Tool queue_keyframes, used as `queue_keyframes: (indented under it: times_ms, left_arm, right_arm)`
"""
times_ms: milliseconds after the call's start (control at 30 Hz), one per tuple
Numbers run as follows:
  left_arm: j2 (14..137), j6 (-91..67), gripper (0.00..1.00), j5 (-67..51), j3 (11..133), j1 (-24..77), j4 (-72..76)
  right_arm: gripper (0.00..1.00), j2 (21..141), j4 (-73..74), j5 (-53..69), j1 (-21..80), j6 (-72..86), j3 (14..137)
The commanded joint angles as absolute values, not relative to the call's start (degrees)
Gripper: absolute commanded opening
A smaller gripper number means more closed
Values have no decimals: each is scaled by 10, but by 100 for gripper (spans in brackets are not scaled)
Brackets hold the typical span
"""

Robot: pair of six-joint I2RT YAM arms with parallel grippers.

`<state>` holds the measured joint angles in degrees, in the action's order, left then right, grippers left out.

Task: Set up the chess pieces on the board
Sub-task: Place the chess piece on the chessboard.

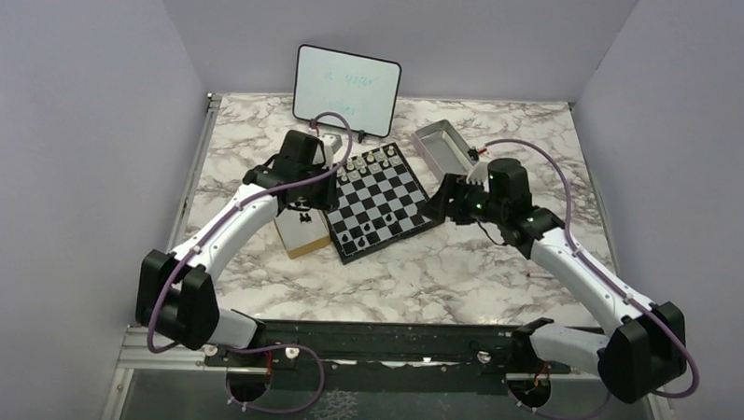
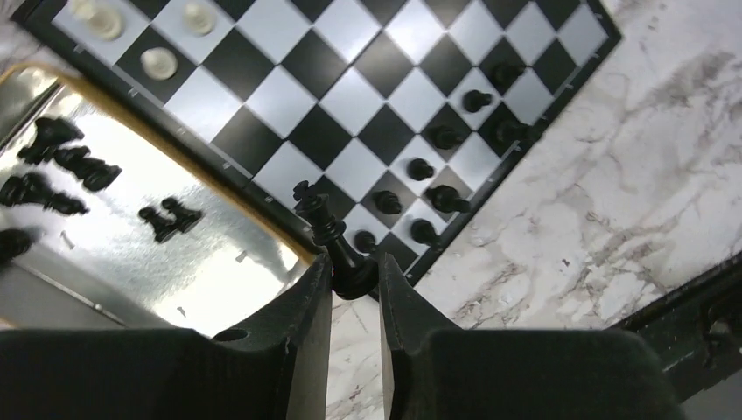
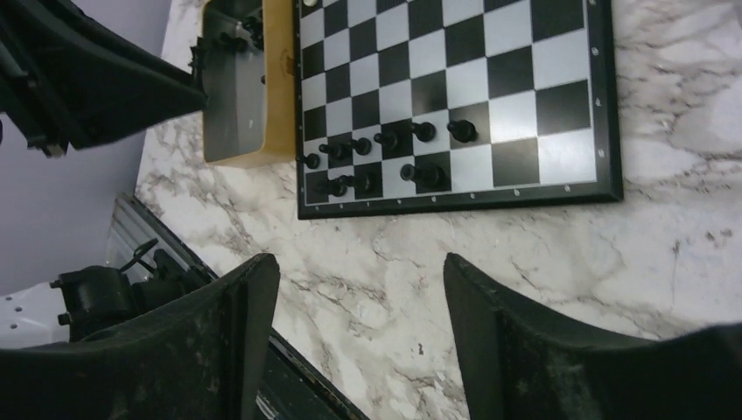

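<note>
The board [image 1: 392, 197] lies tilted at the table's middle, with several black chess pieces [image 1: 360, 233] in two rows at its near corner. In the left wrist view my left gripper [image 2: 357, 276] is shut on the base of a tall black chess piece [image 2: 332, 236] with a cross on top, which leans out over the board's corner [image 2: 411, 262]. More black pieces [image 2: 61, 166] lie in the box beside it. My right gripper [image 3: 360, 267] stands open over bare marble just off the board's near edge [image 3: 455, 203], with nothing between its fingers.
A tan wooden box [image 1: 302, 234] with a shiny lining sits against the board's left side. Pale pieces [image 1: 365, 160] line the board's far edge. A grey metal tray [image 1: 442, 147] and a whiteboard [image 1: 346, 88] stand behind. A black rail [image 1: 382, 341] runs along the table's near edge.
</note>
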<state>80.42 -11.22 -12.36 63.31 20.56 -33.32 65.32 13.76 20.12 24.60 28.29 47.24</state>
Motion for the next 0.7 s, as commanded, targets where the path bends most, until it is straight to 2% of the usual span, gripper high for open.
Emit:
queue_keyframes:
  times_ms: [0, 100, 367, 467, 667]
  left_arm:
    - [761, -63, 15, -161, 629, 266, -293]
    - [744, -40, 15, -183, 622, 299, -280]
    - [719, -3, 15, -206, 607, 352, -245]
    - [723, -3, 15, -211, 612, 362, -241]
    - [745, 18, 15, -225, 624, 376, -241]
  right_arm:
    - [66, 712, 81, 283, 242, 303, 523]
    - [56, 762, 73, 342, 242, 302, 560]
    - [44, 866, 54, 492, 243, 323, 626]
    - [45, 883, 37, 521, 243, 340, 632]
    - [57, 913, 13, 562, 247, 359, 646]
